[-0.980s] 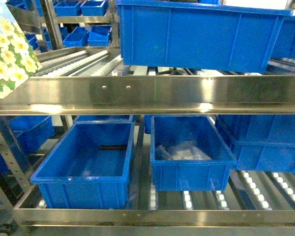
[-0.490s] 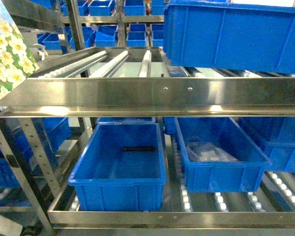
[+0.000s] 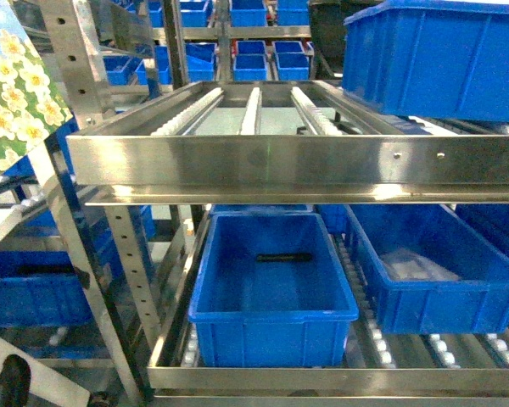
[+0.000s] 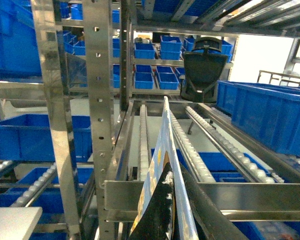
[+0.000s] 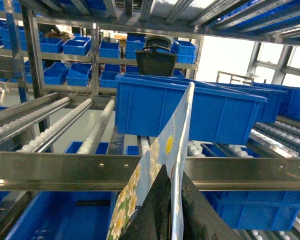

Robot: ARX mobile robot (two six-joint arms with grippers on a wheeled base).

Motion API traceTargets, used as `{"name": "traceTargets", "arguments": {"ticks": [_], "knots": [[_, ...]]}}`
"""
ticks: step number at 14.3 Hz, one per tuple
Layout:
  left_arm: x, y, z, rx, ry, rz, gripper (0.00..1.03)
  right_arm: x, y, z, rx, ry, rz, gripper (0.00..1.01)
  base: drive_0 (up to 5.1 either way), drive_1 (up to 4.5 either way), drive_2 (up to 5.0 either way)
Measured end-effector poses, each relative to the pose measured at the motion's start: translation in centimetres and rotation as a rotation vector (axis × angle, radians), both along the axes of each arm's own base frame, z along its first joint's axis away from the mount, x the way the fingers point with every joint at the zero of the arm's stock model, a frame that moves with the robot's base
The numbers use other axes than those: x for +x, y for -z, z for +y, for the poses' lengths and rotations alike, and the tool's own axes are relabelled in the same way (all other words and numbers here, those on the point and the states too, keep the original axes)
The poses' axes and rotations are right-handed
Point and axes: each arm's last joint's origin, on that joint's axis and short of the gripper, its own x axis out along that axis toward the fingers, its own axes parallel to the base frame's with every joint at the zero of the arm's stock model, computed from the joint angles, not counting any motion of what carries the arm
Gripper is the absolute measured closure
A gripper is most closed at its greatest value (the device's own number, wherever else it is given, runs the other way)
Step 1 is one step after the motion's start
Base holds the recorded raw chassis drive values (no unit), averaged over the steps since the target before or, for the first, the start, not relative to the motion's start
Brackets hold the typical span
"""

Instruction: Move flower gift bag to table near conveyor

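Note:
The flower gift bag (image 3: 13,93), sky blue with white and yellow blossoms, hangs at the head view's left edge, in front of the conveyor (image 3: 254,161), a steel rack with white roller tracks (image 3: 250,110). In the left wrist view my left gripper (image 4: 172,171) is shut on the bag's thin edge (image 4: 162,140). Seen from the right wrist, my right gripper (image 5: 174,172) is likewise shut on the bag's edge (image 5: 177,125). A corner of the white table (image 4: 12,222) shows low on the left. Neither gripper appears in the head view.
Blue plastic bins sit on the rack: one on the lower level (image 3: 271,292), another beside it (image 3: 433,280), and a large one on the upper right (image 3: 441,55). A perforated steel upright (image 3: 76,220) stands at the rack's left corner. More bins fill shelves behind.
In the head view the rack and bins have slid to the right, bringing the rack's left upright and corner into view. The bag stays at the left edge, still held.

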Motion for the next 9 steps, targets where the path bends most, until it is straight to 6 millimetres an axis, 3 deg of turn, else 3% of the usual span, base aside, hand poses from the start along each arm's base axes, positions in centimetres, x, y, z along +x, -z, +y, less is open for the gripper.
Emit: {"name": "traceTargets", "arguments": {"ticks": [9], "knots": [[0.0,0.01,0.0,0.0,0.0,0.001,1.01,-0.01,-0.02,0.0,0.0,0.0,-0.002,0.98,-4.9,2.46,2.5]]}}
